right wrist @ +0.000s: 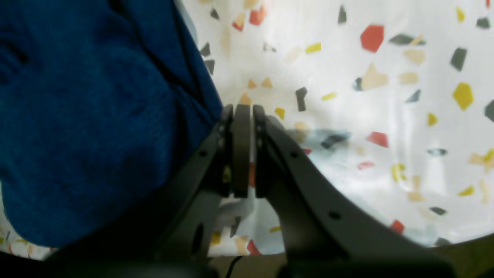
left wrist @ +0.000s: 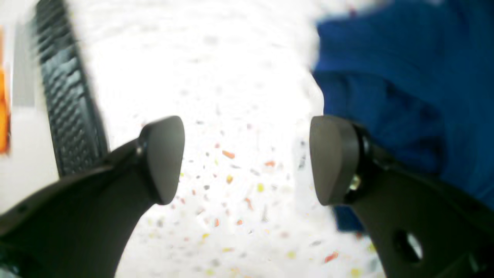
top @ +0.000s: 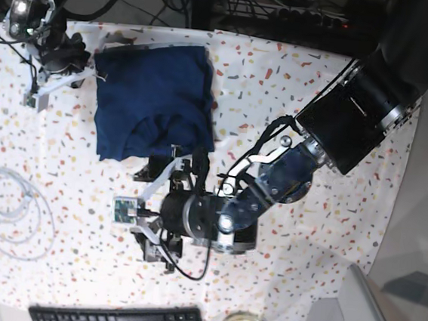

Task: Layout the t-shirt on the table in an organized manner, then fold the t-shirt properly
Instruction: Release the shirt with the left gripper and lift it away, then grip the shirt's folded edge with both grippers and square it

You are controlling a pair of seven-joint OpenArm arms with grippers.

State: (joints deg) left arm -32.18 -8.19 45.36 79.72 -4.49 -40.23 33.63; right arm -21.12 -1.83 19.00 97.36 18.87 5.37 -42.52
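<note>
Two end effectors flank the t-shirt, neither gripping it.

The left end effector (left wrist: 247,160) stands with pads wide apart over bare counter (left wrist: 216,77), just beside the near edge of the t-shirt (top: 153,98). The right end effector (right wrist: 243,148) is closed on nothing, hovering just beside the t-shirt's side edge. The garment lies bunched into a rough block near the counter's far left part. Judgement: folding is partly done; the next pinch should take one layer at a corner, low and square, avoiding the speckled cloth beneath.
</note>
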